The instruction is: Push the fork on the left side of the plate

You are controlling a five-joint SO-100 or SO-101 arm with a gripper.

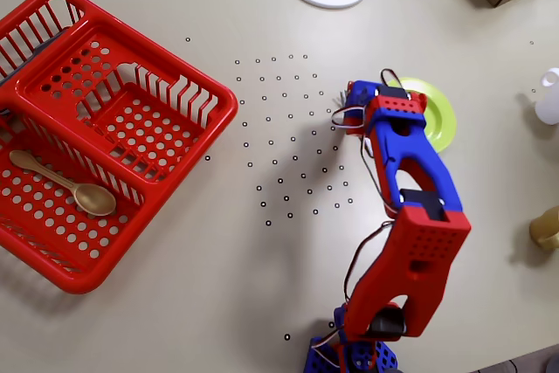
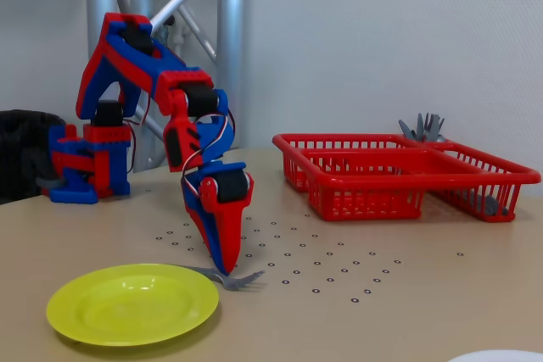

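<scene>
Pointing down at a slant, the clenched pincer [image 2: 226, 270] tip touches the fork [image 2: 239, 280] beside the plate [image 2: 127, 304].

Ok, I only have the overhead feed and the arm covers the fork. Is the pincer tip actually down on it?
Observer: Yes. In the fixed view the pincer tip is down at the fork, on the handle just behind the tines.
Operator: Where's the fork relative to the plate?
Observer: Flat on the table beside the plate. The handle runs along the rim and the tines point away, rightward in the fixed view.
Operator: Pincer open?
Observer: No. From the side it reads as one closed-looking wedge.
</scene>
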